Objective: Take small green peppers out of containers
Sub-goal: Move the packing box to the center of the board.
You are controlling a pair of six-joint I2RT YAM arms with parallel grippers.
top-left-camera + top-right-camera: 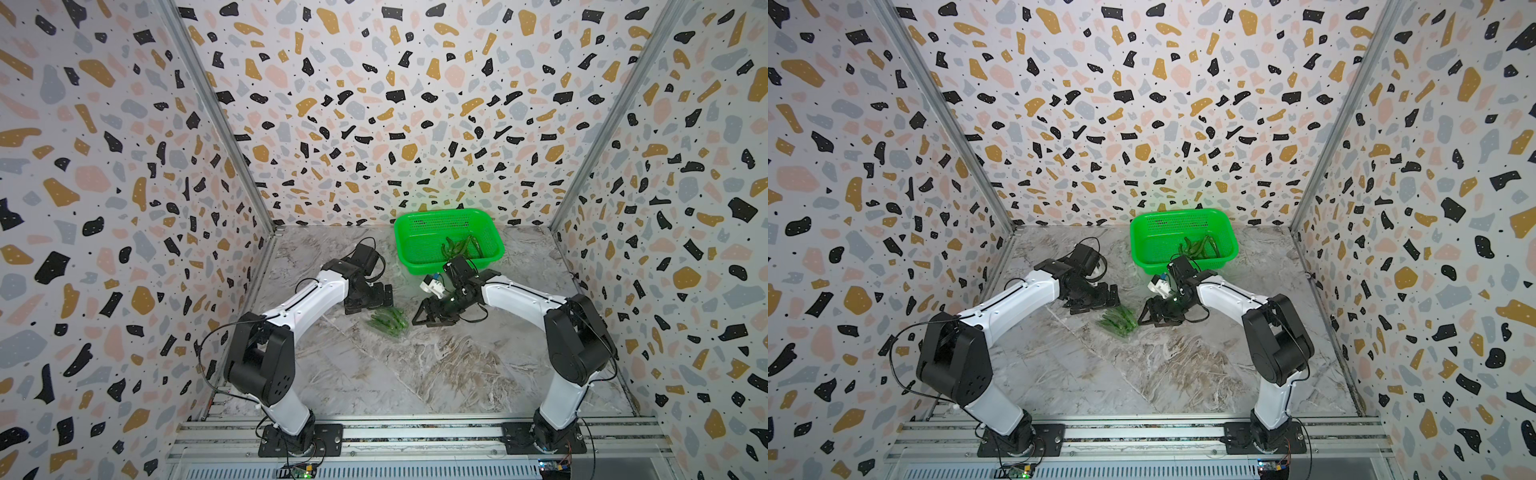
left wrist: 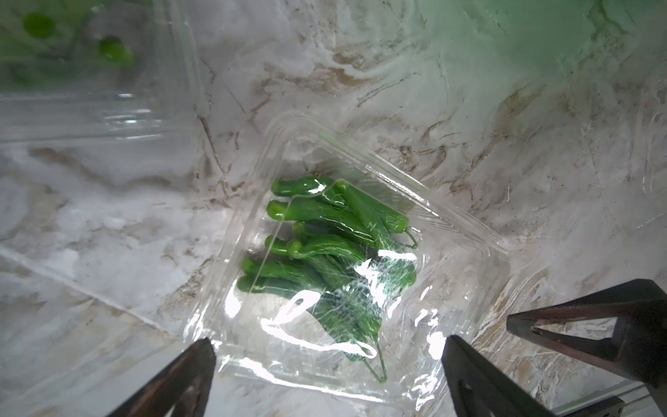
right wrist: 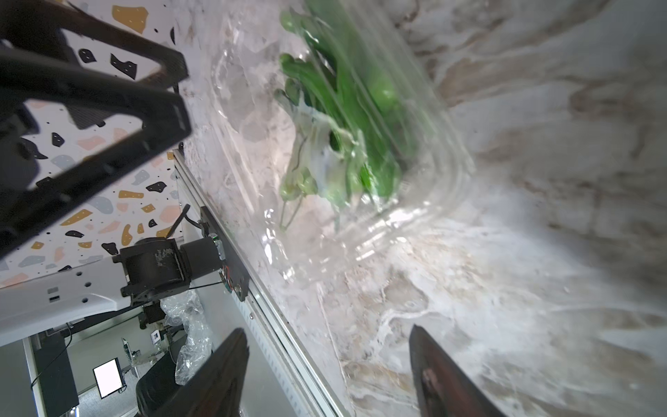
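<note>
Peppers (image 2: 325, 252) lie packed in a clear container (image 2: 451, 231), its glossy lid over them, on the table (image 1: 415, 374) between the two grippers. The left gripper (image 2: 328, 339) is open, its jaws spread wide. The container's near edge sits just ahead of and between its fingertips; whether they touch the plastic I cannot tell. The right gripper (image 3: 326, 328) is also open, with nothing between its jaws. It is low over the table just beside the container's opposite side, in both top views (image 1: 419, 318). Clear plastic, blurred with green inside, shows in a corner of the left wrist view. Behind the right gripper stands a basket (image 1: 440, 214) with a few loose peppers (image 1: 459, 247) in the corner nearest that gripper.
</note>
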